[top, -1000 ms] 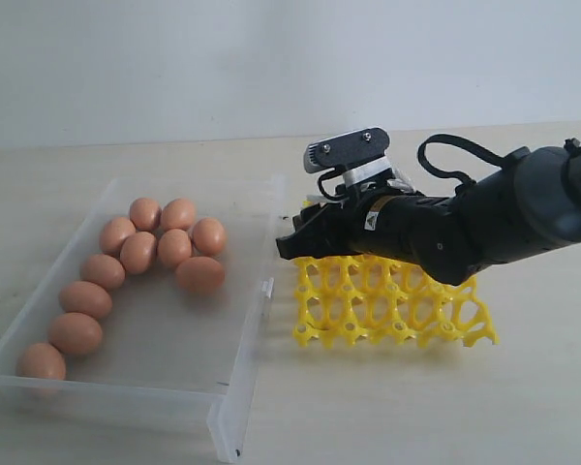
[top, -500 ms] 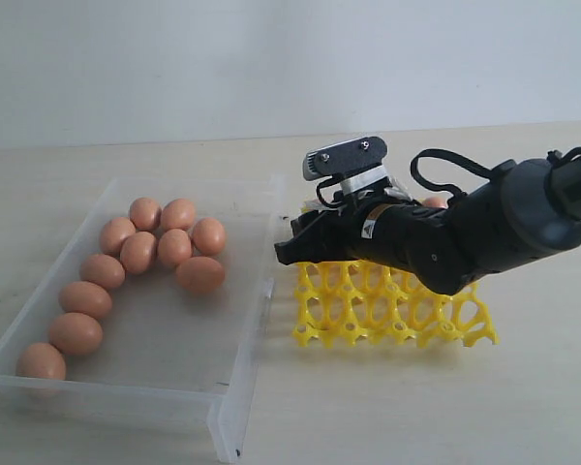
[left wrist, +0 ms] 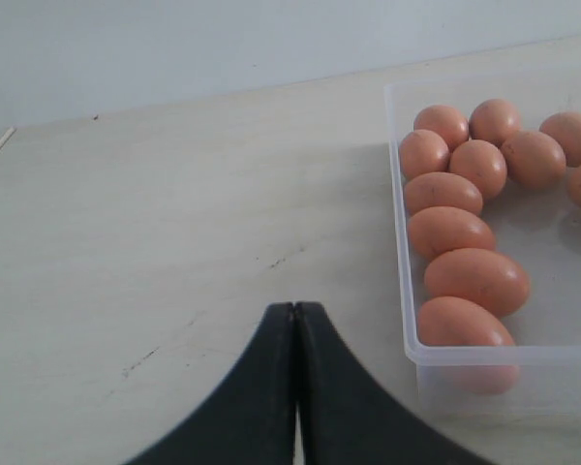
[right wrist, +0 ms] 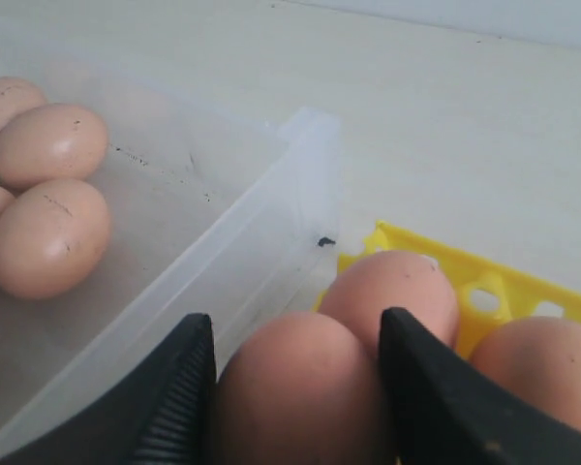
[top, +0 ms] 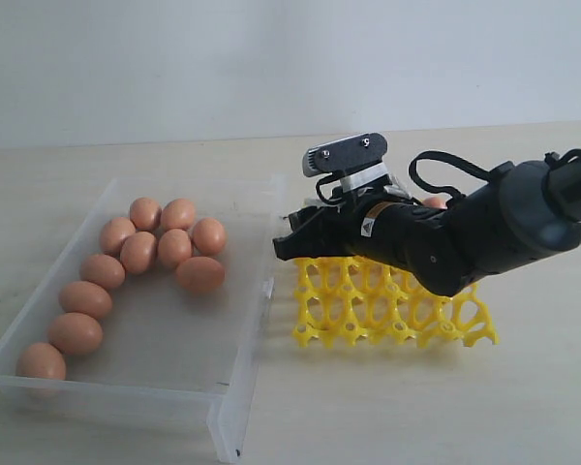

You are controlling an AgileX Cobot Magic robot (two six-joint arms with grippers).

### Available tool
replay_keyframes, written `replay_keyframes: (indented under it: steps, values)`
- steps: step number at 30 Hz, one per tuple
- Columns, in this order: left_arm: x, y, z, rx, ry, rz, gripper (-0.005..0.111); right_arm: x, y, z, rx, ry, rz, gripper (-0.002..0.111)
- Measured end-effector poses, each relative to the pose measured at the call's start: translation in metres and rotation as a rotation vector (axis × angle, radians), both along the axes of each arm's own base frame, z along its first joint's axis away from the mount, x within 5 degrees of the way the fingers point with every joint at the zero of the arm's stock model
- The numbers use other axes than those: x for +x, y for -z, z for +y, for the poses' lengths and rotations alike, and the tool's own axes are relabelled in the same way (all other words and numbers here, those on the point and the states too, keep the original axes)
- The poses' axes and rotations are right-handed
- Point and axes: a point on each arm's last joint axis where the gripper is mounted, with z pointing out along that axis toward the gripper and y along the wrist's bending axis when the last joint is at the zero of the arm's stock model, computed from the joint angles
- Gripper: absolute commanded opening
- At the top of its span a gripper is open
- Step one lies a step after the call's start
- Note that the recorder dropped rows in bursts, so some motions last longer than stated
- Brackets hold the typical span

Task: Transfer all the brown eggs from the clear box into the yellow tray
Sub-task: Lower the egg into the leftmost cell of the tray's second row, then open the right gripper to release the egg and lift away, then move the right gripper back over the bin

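The right gripper [right wrist: 295, 325] pinches a brown egg [right wrist: 300, 397] between its two black fingers [right wrist: 179, 397], which press against either side of the shell, in the right wrist view. The exterior view shows the dark right arm [top: 484, 228] stretched low over the yellow tray [top: 387, 308], with the gripper at the tray's corner nearest the clear box [top: 234, 387]. Just beyond the held egg, two more eggs [right wrist: 392, 291] sit on the yellow grid, one beside the other. The tray lies on the pale table [top: 416, 417] just beside the box's right wall, which carries a small clasp tab [top: 268, 288]. Eleven brown eggs [top: 138, 252] remain inside the box, a tight cluster toward its far end and a curved line running down along its left wall to the near corner. The left gripper [left wrist: 295, 325], seen only in its own wrist view, has its black fingers pressed together with nothing between them, over bare table outside the box, close to one of its corners.
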Motion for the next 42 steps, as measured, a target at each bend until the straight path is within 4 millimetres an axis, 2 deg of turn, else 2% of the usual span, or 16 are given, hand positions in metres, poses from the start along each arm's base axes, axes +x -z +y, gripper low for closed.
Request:
replay_keyframes:
  steps: [4,6,8,11,13,16,27,30,38,41,42]
  values:
    - [0.000,0.000,0.000,0.000,0.000,0.000,0.000,0.000,0.002,0.000,-0.002,0.000,0.004,0.003]
    - [0.000,0.000,0.000,0.000,0.000,0.000,0.000,0.000,0.002,0.000,-0.002,0.000,0.003,0.009]
    - [0.000,0.000,0.000,0.000,0.000,0.000,0.000,0.000,0.002,0.000,-0.002,0.000,0.003,0.018]
    - [0.000,0.000,0.000,0.000,0.000,0.000,0.000,0.000,0.001,0.000,-0.001,0.000,0.002,0.040]
    - [0.000,0.000,0.000,0.000,0.000,0.000,0.000,0.000,0.001,0.000,-0.001,0.000,0.002,0.049]
    - [0.000,0.000,0.000,0.000,0.000,0.000,0.000,0.000,0.001,0.000,-0.001,0.000,0.002,0.052]
    - [0.000,0.000,0.000,0.000,0.000,0.000,0.000,0.000,-0.001,0.000,-0.006,-0.012,-0.004,0.052]
    - [0.000,0.000,0.000,0.000,0.000,0.000,0.000,-0.001,-0.013,0.000,0.009,-0.010,-0.022,0.052]
    - [0.000,0.000,0.000,0.000,0.000,0.000,0.000,-0.005,-0.070,-0.002,0.045,-0.011,-0.064,0.051]
    - [0.000,0.000,0.000,0.000,0.000,0.000,0.000,-0.005,-0.089,0.007,-0.001,-0.043,-0.015,0.050]
    - [0.000,0.000,0.000,0.000,0.000,0.000,0.000,-0.007,-0.100,0.018,-0.049,-0.072,0.039,0.048]
